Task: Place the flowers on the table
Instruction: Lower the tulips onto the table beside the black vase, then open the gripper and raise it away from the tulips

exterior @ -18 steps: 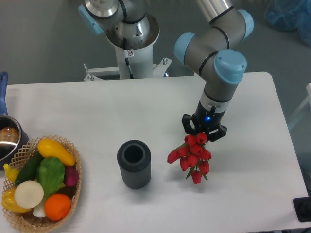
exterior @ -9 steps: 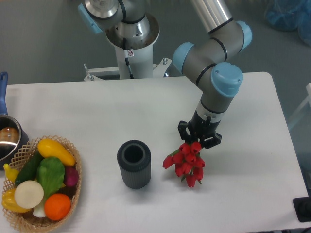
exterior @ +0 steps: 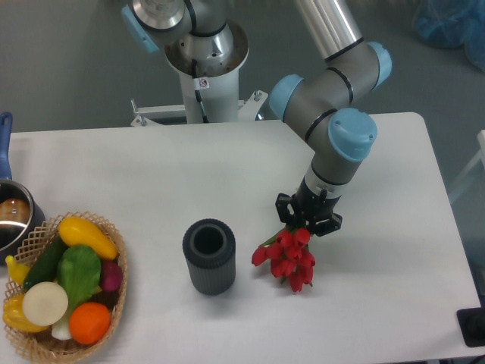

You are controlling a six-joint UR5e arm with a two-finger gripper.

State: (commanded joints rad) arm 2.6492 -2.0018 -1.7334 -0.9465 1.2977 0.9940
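Now the black two-finger gripper [exterior: 306, 221] holds the bunch of red tulips [exterior: 286, 258] above the white matte table [exterior: 136, 167], at three o'clock of the dark ribbed vase [exterior: 208, 256]; next, lowering and release.

One bunch of red tulips [exterior: 288, 257], one dark ribbed vase [exterior: 208, 255], one wicker basket [exterior: 115, 302] of mixed vegetables, one metal pot [exterior: 11, 218] at the left edge, one white counter [exterior: 151, 174], one gripper [exterior: 307, 224].

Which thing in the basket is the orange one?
The round orange fruit at the front edge of the wicker basket. Its neighbours are yellow, green, white and dark purple-red, so it alone is orange.
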